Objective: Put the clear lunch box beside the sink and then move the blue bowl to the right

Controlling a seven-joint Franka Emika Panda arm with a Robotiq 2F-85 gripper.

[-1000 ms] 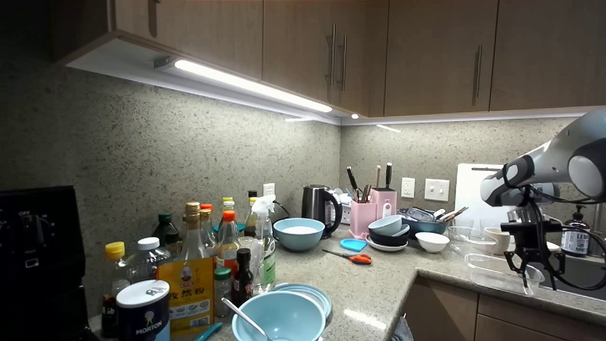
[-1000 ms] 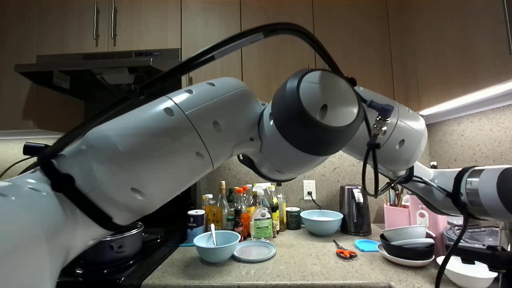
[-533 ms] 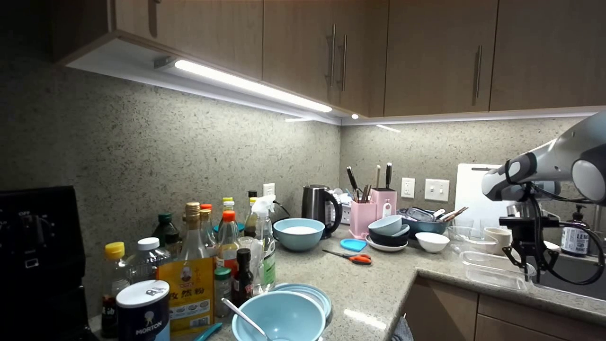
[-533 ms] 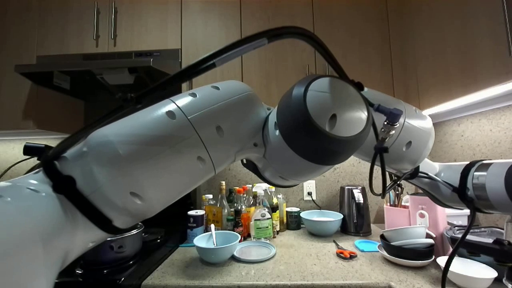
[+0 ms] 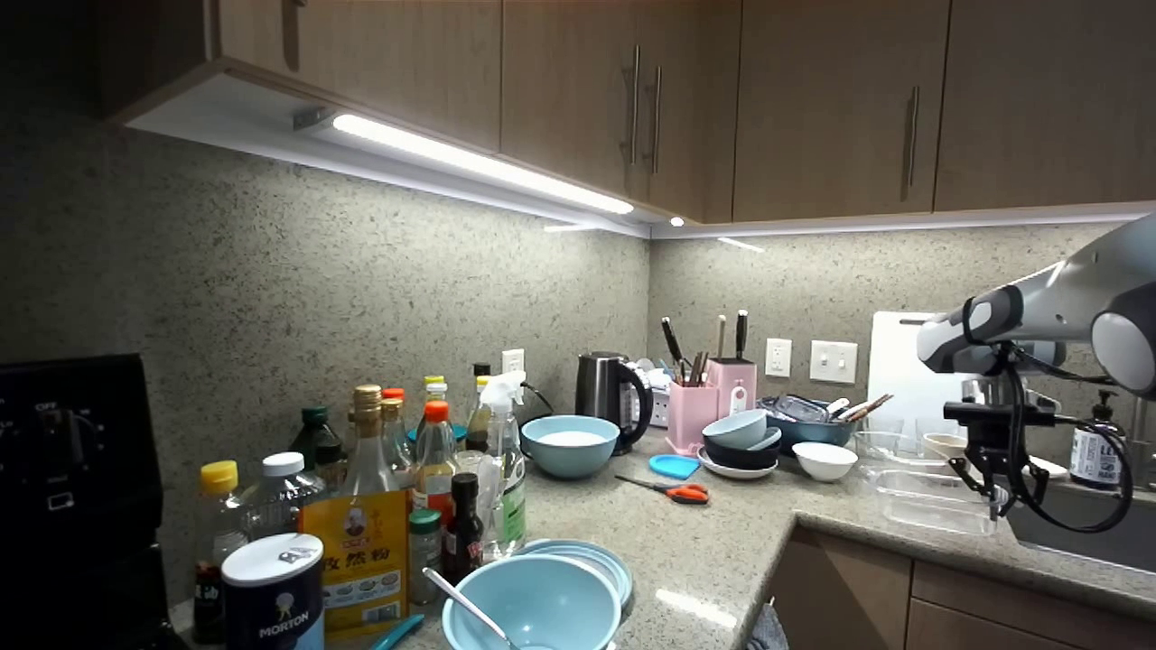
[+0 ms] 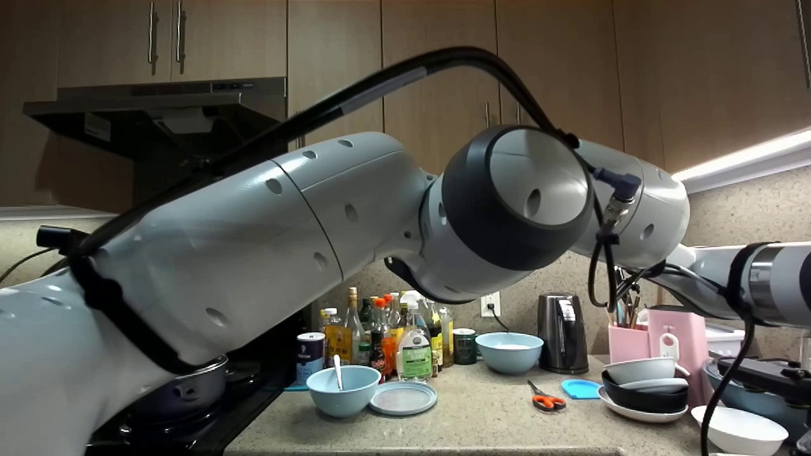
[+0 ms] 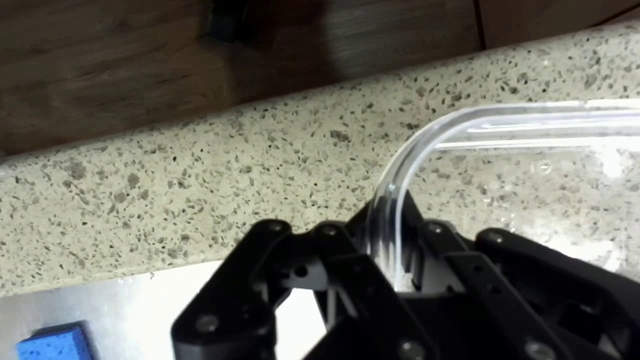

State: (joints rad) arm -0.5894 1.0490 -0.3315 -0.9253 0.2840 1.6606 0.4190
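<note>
The clear lunch box [image 5: 935, 507] rests on the counter, with the sink [image 5: 1079, 533] just to its right. Its rounded rim [image 7: 505, 121] runs between the black fingers in the wrist view, and my gripper [image 7: 391, 212] is shut on that rim at the sink-side end. In an exterior view the gripper [image 5: 996, 507] stands low at the same end of the box. Two light blue bowls show in both exterior views: one holding a spoon [image 5: 542, 596], another with white contents [image 5: 571, 456]. Which one is the task's blue bowl, I cannot tell.
A white bowl [image 5: 825, 462], stacked bowls [image 5: 739, 447] and clear containers [image 5: 890, 451] stand left of and behind the box. Orange scissors [image 5: 686, 493] lie mid-counter. A soap bottle [image 5: 1095, 451] stands behind the sink. A blue sponge [image 7: 55, 345] lies in the sink.
My gripper has closed. Together with it, the lunch box has shifted back from the counter's front edge and slightly left in an exterior view. The bowls have stayed put.
</note>
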